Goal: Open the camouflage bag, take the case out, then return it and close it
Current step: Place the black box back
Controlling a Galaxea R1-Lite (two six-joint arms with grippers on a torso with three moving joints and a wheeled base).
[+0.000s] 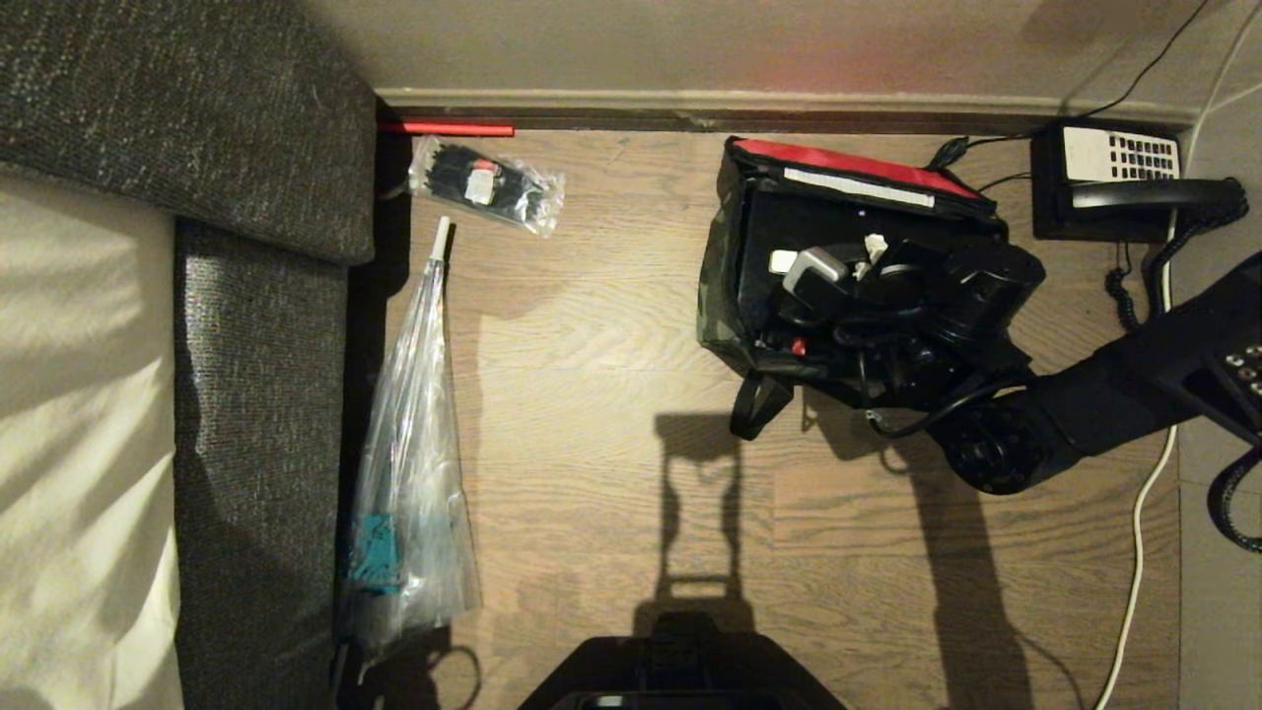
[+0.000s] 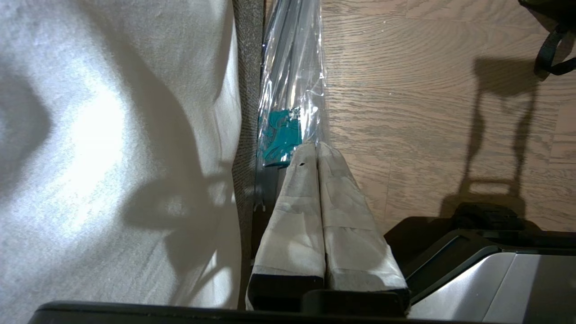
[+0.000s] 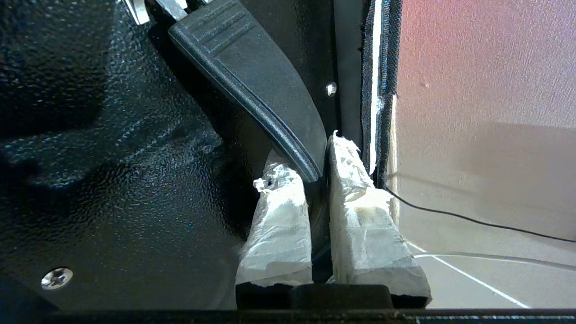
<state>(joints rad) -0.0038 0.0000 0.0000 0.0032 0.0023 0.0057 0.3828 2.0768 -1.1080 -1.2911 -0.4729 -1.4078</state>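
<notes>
The camouflage bag [image 1: 718,296] stands on the wooden floor near the far wall with its red-lined lid [image 1: 848,163] folded back. The black case [image 1: 754,232] fills the bag's mouth. My right arm reaches in from the right, and my right gripper [image 1: 836,258] is over the case. In the right wrist view the right gripper [image 3: 310,166] is shut on the case's curved black handle bar [image 3: 252,76], above the case's pebbled black top [image 3: 112,157]. The bag's rim [image 3: 382,67] runs just beside the fingers. My left gripper [image 2: 317,150] is shut and empty, parked low beside the bed.
A black desk telephone [image 1: 1114,182] sits by the wall right of the bag, with a white cable [image 1: 1134,552] along the floor. A plastic-wrapped umbrella [image 1: 414,434] and a packet of cable ties [image 1: 488,184] lie left, next to the grey bed frame [image 1: 266,296]. My base [image 1: 680,671] is at the near edge.
</notes>
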